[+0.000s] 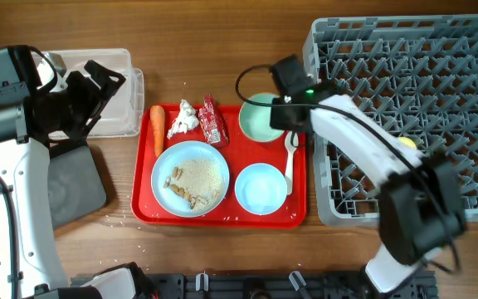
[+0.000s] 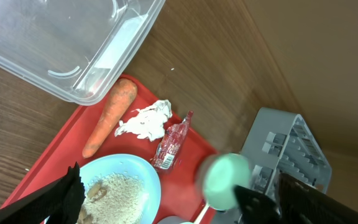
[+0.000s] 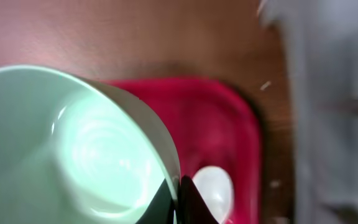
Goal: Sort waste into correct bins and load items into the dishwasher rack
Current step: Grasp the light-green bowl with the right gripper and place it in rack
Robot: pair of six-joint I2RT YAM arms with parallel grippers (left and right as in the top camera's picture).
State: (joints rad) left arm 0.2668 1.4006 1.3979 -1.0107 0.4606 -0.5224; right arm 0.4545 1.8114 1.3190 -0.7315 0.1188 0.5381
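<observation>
My right gripper (image 1: 282, 114) is shut on the rim of the mint-green bowl (image 1: 258, 119) at the red tray's back right; the wrist view shows the fingers (image 3: 178, 199) pinching the rim (image 3: 73, 143). The white spoon (image 1: 289, 158) lies beside it. The orange carrot (image 1: 157, 129), white tissue (image 1: 184, 119) and red wrapper (image 1: 213, 120) lie at the tray's back. The pale-blue plate (image 1: 190, 178) holds rice and crumbs. The light-blue bowl (image 1: 260, 188) sits front right. My left gripper (image 1: 98, 91) is open and empty over the clear tub (image 1: 114, 83). A yellow cup (image 1: 407, 143) sits in the grey rack (image 1: 421, 108).
The red serving tray (image 1: 222, 218) sits mid-table, against the rack's left wall. The flat black tray (image 1: 75, 187) lies front left, below the tub. Rice grains are scattered on the wood by the tray's front left corner.
</observation>
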